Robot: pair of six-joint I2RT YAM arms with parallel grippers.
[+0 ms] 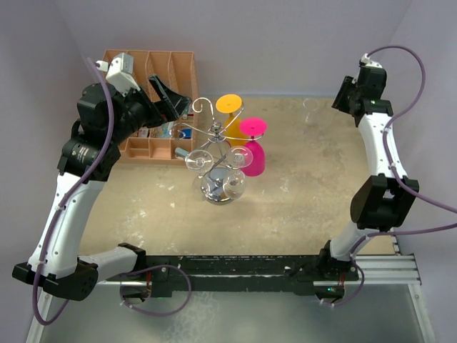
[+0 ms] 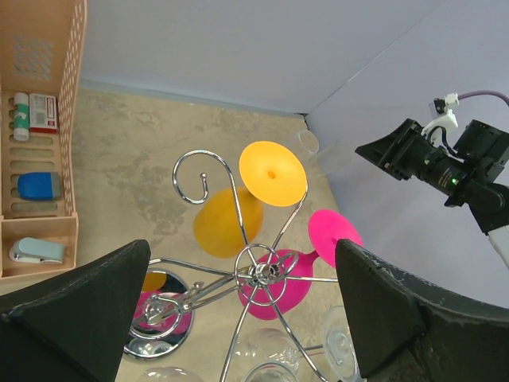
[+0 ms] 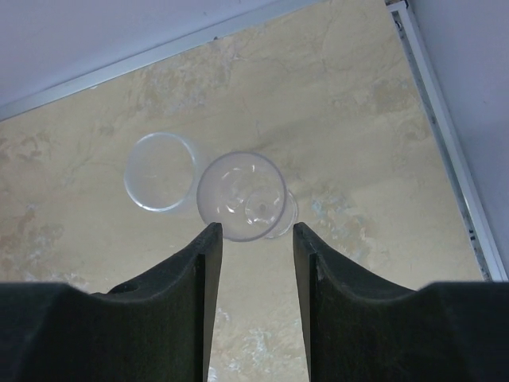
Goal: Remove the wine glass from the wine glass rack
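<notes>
Black wedge-shaped fingers (image 2: 87,310) of my left gripper (image 2: 241,263) stand wide apart with nothing between them, poised over the shiny silver wire wine glass rack (image 1: 214,143). Its thin chrome arms spiral out from a central hub above a round mirror-like base. Hanging bowl-down from those arms are an opaque orange wine glass (image 2: 273,173), a glossy pink wine glass (image 2: 334,235) and a few clear glass ones (image 2: 262,358).

My right gripper (image 3: 256,239) hangs far off, over two clear glasses (image 3: 241,195) that stand on the mottled beige desk (image 3: 358,119). Its jaws are partly apart and I see nothing gripped.

I judge this to be the approach. Next I must lower onto one stem and close gently, since it is smooth and slim. Then I slide it outward along its wire arm, without knocking its neighbours.
</notes>
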